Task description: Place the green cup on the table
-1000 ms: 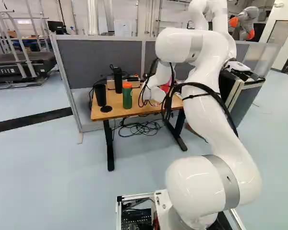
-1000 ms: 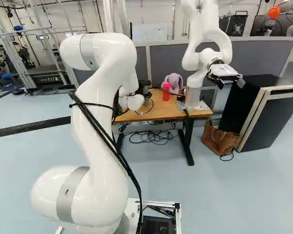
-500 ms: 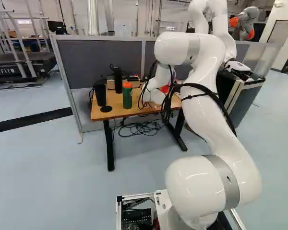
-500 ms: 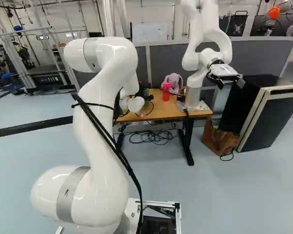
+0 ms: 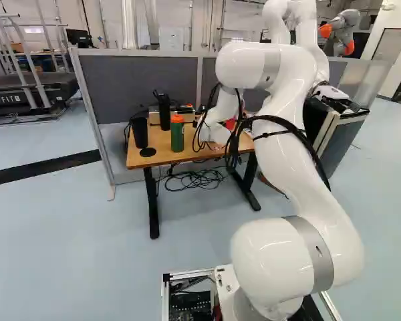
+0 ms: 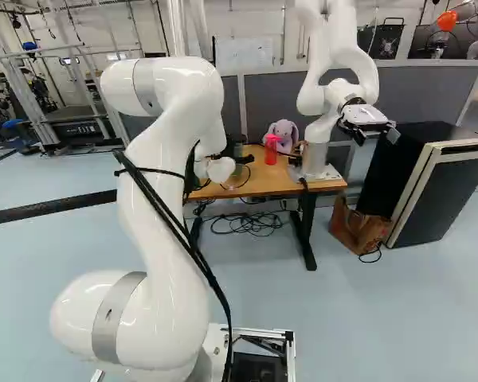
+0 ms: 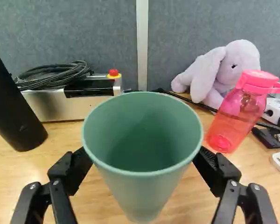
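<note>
Having dipped, our arm [image 5: 297, 160] rises slightly; our hand [image 7: 143, 161] grasps the green cup [image 7: 144, 186], so we probably must lower it to the table [image 7: 97, 205] before releasing.

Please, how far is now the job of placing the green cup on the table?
Picking up looks done: the gripper holds the green cup between both fingers. In hand: placing, with the table below; contact is unclear. Left: release, and lowering if needed.

white lettering [image 5: 11, 99], on dark treadmill [image 5: 50, 85]
</note>
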### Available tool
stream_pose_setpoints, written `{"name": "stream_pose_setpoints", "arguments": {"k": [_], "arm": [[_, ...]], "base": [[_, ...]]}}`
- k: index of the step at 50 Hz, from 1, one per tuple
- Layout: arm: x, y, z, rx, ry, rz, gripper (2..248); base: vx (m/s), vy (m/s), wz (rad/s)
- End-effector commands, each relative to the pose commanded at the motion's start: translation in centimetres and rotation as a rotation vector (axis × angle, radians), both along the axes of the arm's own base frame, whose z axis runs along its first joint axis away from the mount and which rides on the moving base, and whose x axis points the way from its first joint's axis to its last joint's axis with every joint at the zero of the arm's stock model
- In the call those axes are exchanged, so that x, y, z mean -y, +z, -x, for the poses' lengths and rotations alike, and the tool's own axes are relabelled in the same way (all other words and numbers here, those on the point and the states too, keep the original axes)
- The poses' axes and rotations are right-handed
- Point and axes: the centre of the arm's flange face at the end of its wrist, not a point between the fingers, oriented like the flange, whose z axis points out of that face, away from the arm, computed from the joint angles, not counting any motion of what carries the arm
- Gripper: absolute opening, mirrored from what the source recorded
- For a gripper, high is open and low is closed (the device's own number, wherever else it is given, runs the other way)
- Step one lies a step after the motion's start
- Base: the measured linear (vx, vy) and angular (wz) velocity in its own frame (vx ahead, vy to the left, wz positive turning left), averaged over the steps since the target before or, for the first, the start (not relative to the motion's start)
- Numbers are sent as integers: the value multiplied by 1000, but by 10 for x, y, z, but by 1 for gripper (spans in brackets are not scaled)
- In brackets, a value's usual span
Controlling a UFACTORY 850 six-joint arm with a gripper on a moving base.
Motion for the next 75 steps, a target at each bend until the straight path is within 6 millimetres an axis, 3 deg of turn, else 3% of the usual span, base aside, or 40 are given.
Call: {"name": "stream_pose_setpoints", "arguments": {"k": [16, 75], "arm": [[-4, 18, 32, -12, 7, 0, 247], [-11, 36, 149, -96, 22, 1, 247]], "base": [[0, 0, 0], [0, 0, 0]]}}
